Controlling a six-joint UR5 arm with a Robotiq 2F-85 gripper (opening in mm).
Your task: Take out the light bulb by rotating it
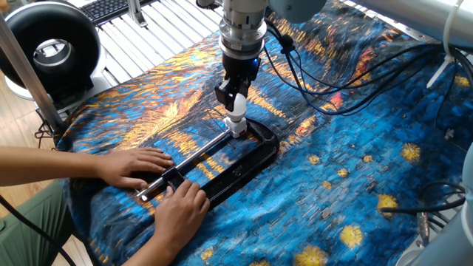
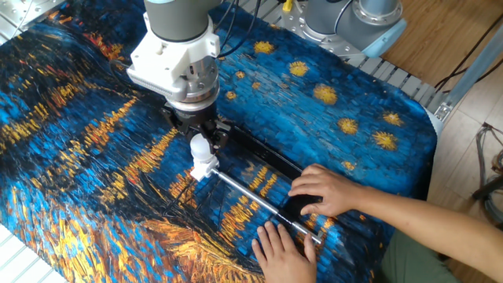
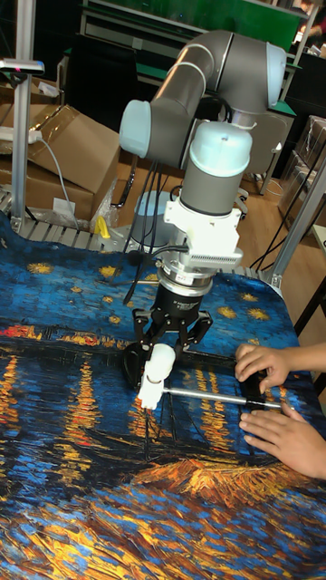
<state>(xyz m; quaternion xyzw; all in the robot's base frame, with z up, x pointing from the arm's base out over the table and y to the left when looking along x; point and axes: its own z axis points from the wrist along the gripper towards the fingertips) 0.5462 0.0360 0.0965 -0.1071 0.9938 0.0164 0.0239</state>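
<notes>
The gripper (image 2: 201, 141) is pointing straight down, open at the one light bulb (image 2: 201, 147); two human hands (image 2: 326, 189) are pressing the clamp (image 1: 238, 167).

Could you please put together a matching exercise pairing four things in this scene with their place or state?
Things:
1. light bulb
2. gripper
3. clamp
4. person's hands

Places or states:
A. pressing down on the clamp's handle end
B. lying flat on the patterned cloth
C. open at the top of the bulb
D. upright in the white socket

Pairs: 1-D, 2-C, 3-B, 4-A
</notes>
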